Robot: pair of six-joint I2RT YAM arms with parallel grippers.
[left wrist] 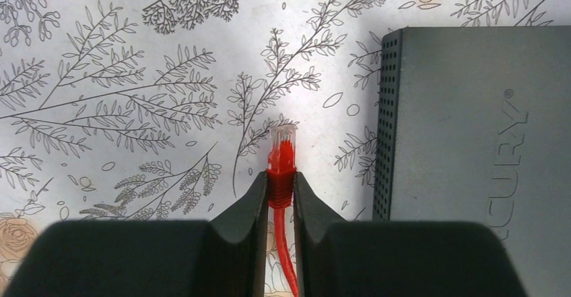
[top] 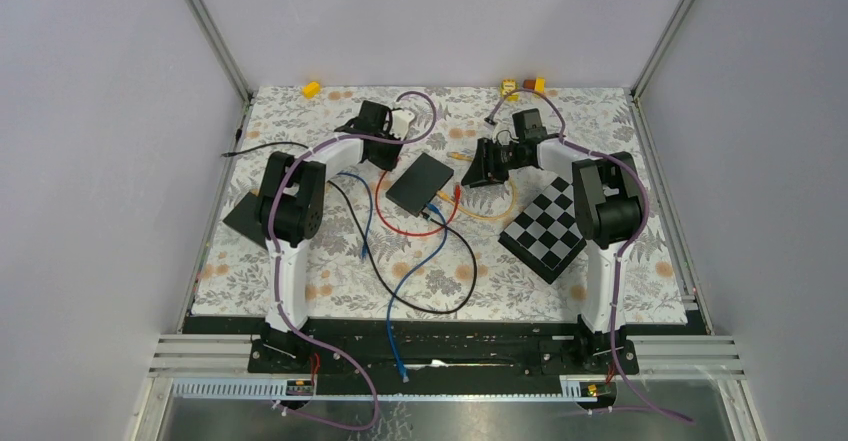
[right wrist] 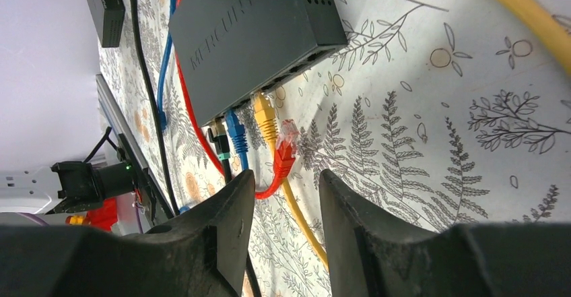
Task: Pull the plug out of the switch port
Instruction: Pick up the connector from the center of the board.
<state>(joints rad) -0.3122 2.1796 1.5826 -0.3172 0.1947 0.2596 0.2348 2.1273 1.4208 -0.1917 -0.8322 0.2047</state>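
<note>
Left gripper point(left wrist: 281, 179), closest in my left wrist view: fingers pressed onto a red plug point(left wrist: 281, 166), held by its boot, clear tip pointing away, red cable point(left wrist: 286, 256) running back between the fingers. Plug sits free against the floral cloth point(left wrist: 135, 75), just beside the switch point(left wrist: 471, 142) along its perforated side, in no port. Right gripper point(right wrist: 286, 179), my right wrist view: fingers spread, gripping nothing. Beyond it, the port face of the switch, with a yellow plug point(right wrist: 264, 118), a blue plug point(right wrist: 236, 134) and a black plug point(right wrist: 219, 145) seated in a row. A second red plug point(right wrist: 287, 150) lies on the cloth just beside the yellow one, outside the ports; I cannot tell whether it touches the switch. Yellow cable point(right wrist: 525, 14) crosses the far corner. Overhead, I see both arms reaching to the far half of the table, switch between them, checkerboard point(top: 548, 226) near the right arm; a blue cable point(top: 392, 311) and a black cable point(top: 430, 311) loop over the cloth toward the near edge.
</note>
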